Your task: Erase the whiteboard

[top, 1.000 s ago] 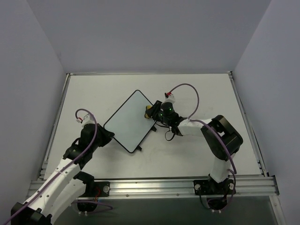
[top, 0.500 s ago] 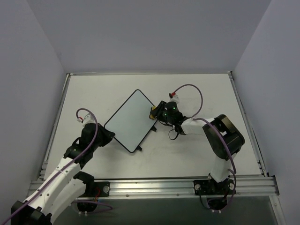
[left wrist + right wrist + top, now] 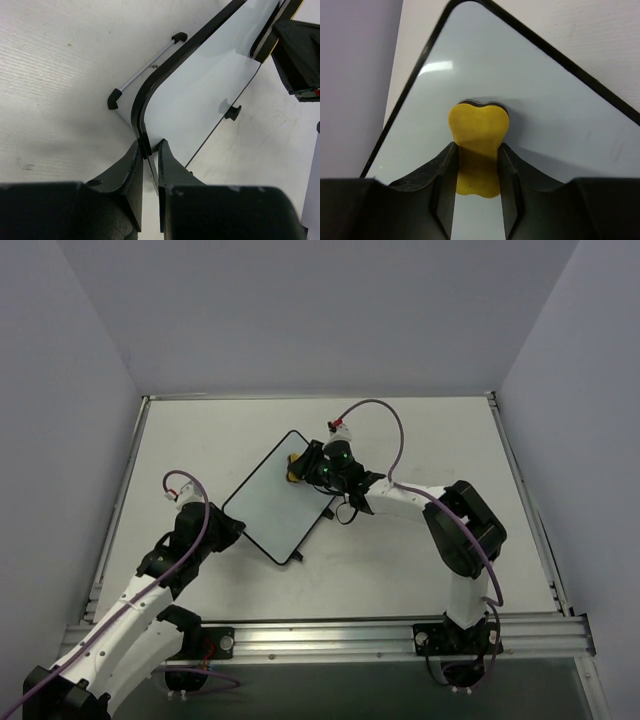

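The whiteboard point(image 3: 272, 500) lies turned like a diamond left of the table's middle, white with a thin black frame, and its face looks clean. My left gripper point(image 3: 229, 529) is shut on its lower-left corner; in the left wrist view the fingertips point(image 3: 149, 148) pinch the black frame of the whiteboard point(image 3: 200, 90). My right gripper point(image 3: 298, 470) is over the board's upper corner, shut on a yellow sponge point(image 3: 292, 466). In the right wrist view the sponge point(image 3: 478, 132) sits squeezed between the gripper's point(image 3: 478, 150) jaws, pressed on the whiteboard point(image 3: 545, 100).
A white rod with black end caps point(image 3: 145, 70) sticks out under the board's left edge, and a small black foot point(image 3: 231, 111) shows on the lower-right edge. An aluminium rail point(image 3: 320, 638) runs along the near edge. Grey walls enclose the table point(image 3: 440, 440) on three sides.
My right gripper has carried the sponge left, from the board's right edge onto its upper corner. The left arm and the board have stayed put.
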`<state>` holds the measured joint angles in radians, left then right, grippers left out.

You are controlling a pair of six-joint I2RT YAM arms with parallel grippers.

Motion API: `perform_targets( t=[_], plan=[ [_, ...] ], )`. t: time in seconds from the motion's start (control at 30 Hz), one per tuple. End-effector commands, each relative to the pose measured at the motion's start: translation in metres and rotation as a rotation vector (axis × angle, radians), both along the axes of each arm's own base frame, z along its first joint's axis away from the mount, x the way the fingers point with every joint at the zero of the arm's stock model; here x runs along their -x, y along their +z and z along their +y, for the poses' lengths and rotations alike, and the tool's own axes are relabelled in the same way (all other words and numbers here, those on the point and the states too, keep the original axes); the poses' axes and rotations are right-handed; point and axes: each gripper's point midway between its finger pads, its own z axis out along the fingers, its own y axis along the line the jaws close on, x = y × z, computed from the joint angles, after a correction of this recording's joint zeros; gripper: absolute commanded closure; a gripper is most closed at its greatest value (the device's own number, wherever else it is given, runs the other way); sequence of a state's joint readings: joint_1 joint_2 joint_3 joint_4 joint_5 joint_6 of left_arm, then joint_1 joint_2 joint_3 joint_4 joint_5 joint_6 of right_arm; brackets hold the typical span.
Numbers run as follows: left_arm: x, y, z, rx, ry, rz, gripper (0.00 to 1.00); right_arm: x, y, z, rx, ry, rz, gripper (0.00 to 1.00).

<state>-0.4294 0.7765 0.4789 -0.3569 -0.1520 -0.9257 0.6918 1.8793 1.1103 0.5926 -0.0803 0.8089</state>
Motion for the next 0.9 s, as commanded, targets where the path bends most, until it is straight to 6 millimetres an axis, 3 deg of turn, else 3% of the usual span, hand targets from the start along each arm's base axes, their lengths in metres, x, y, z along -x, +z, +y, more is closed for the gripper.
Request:
perform_targets(
  t=[0.0,0.23,0.33,0.43,0.6,0.87],
  plan=[
    [0.047,-0.068,0.023,-0.174,-0.035,0.264,0.98,0.022,-0.068,-0.032,0.086,-0.020,0.163,1.00],
    [0.048,-0.067,0.023,-0.173,-0.037,0.261,0.98,0.046,-0.107,-0.079,0.054,-0.074,0.237,1.00],
    [0.047,-0.067,0.023,-0.175,-0.037,0.261,0.98,0.059,-0.119,-0.092,0.079,-0.086,0.258,1.00],
    [0.048,-0.067,0.023,-0.175,-0.037,0.262,0.98,0.062,-0.119,-0.096,0.068,-0.087,0.259,1.00],
    [0.048,-0.067,0.023,-0.174,-0.038,0.259,0.98,0.048,-0.101,-0.083,0.062,-0.062,0.229,1.00],
    [0.048,-0.067,0.023,-0.179,-0.037,0.263,0.98,0.015,-0.050,-0.025,0.070,0.024,0.144,1.00]
  ],
)
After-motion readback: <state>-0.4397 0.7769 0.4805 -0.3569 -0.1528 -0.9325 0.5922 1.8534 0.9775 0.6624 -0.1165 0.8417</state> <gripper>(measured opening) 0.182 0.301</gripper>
